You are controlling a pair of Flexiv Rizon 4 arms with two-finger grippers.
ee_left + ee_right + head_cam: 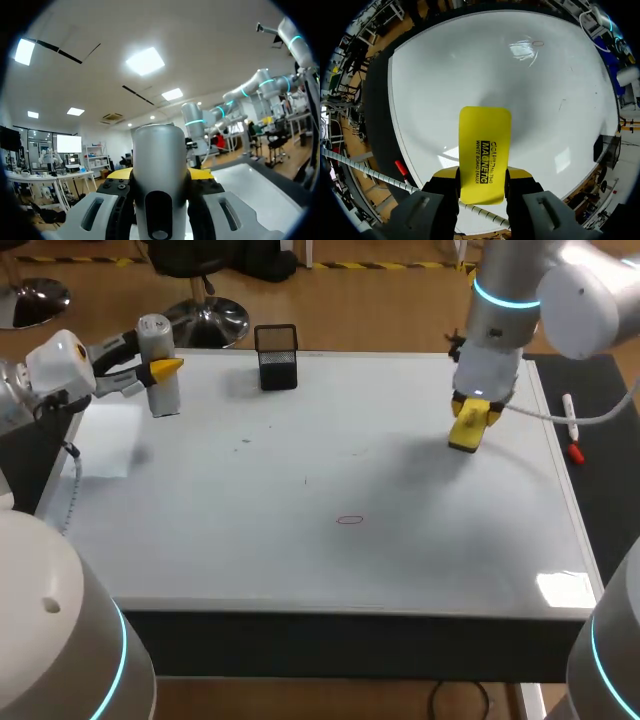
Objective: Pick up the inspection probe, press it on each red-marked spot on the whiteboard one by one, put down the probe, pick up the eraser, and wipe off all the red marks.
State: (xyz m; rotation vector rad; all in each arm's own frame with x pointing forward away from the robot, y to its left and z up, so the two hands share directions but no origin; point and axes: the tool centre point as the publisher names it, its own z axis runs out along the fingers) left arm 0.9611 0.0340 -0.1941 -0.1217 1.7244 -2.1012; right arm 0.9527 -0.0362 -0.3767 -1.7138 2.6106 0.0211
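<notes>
Only the head view takes in both our arms at once. Our left gripper [165, 368] is over the far left corner of the whiteboard [420, 560] and our right gripper [475, 410] is over its far right part. The left wrist view shows the grip up close, with both fingers clenched on the grey probe [160, 165] from either side. The probe stands upright, its long axis crosswise to the fingers. Its lower end hangs clear of the board.

The right wrist view shows the other gripper grasping the yellow eraser [485, 155] by its long edges. The eraser's long axis runs straight out along the fingers, pointing down at the board. A single red mark [538, 43], a small oval outline, lies well ahead of it. A black mesh cup [277, 356] stands at the bench's far edge.
</notes>
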